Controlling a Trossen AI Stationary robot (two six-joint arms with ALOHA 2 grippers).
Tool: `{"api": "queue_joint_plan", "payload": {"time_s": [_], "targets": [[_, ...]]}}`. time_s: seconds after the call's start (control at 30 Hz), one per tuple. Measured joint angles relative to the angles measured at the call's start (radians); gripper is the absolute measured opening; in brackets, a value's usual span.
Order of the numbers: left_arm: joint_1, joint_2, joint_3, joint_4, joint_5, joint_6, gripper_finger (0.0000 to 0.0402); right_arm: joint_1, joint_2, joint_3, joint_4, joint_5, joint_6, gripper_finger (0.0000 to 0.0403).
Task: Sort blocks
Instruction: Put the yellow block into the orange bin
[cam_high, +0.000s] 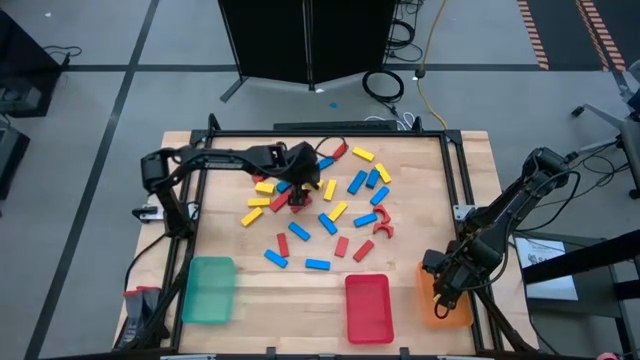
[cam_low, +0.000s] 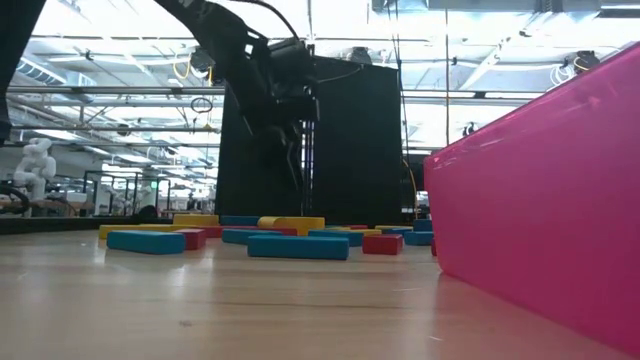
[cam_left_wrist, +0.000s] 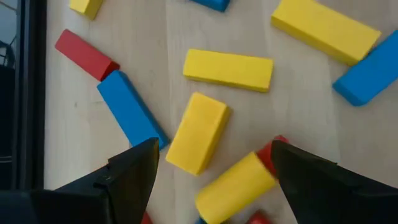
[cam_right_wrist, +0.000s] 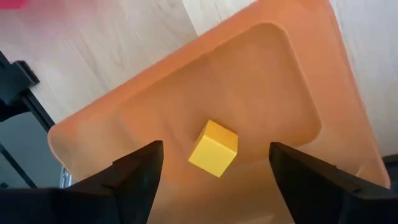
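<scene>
Red, blue and yellow blocks (cam_high: 330, 205) lie scattered flat on the far middle of the wooden table; the low view shows them as a row (cam_low: 298, 246). My left gripper (cam_high: 303, 185) hovers open above the far-left part of the pile. In its wrist view the left gripper (cam_left_wrist: 214, 155) stands over two yellow bars (cam_left_wrist: 198, 132), a blue bar (cam_left_wrist: 130, 112) and a red one (cam_left_wrist: 86, 55). My right gripper (cam_high: 443, 285) is open above the orange tray (cam_high: 450, 308). One yellow block (cam_right_wrist: 213, 148) shows in that tray below the right gripper (cam_right_wrist: 214, 155), clear of the fingers.
A green tray (cam_high: 209, 290) sits at the near left and a red tray (cam_high: 367, 307) at the near middle; the red tray's wall (cam_low: 540, 200) fills the right of the low view. A black frame rail (cam_high: 460, 180) runs along the table's sides. Bare wood lies between blocks and trays.
</scene>
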Motion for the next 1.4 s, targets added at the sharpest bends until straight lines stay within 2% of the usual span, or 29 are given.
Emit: {"api": "queue_joint_plan", "payload": {"time_s": [0.3,0.5,0.73,0.87,1.17,1.4], "targets": [[0.045,0.010,0.022,-0.006,0.089,0.067,0.0315,0.000,0.000,0.000,0.004,0.000,-0.007,0.0288],[0.046,0.128,0.170,-0.087,0.117,0.080,0.0315,0.000,0.000,0.000,0.009,0.001,-0.007,0.0288],[0.037,0.263,0.350,-0.298,0.123,0.111,0.0315,0.000,0.000,0.000,0.011,0.002,0.000,0.0288],[0.045,0.266,0.354,-0.377,0.117,0.163,0.0315,0.000,0.000,0.000,0.014,0.013,0.000,0.0288],[0.061,0.266,0.354,-0.315,0.129,0.221,0.0315,0.000,0.000,0.000,0.041,0.051,0.026,0.0288],[0.061,0.294,0.291,-0.264,0.137,0.253,0.0315,0.000,0.000,0.000,0.041,0.051,0.037,0.0288]]}}
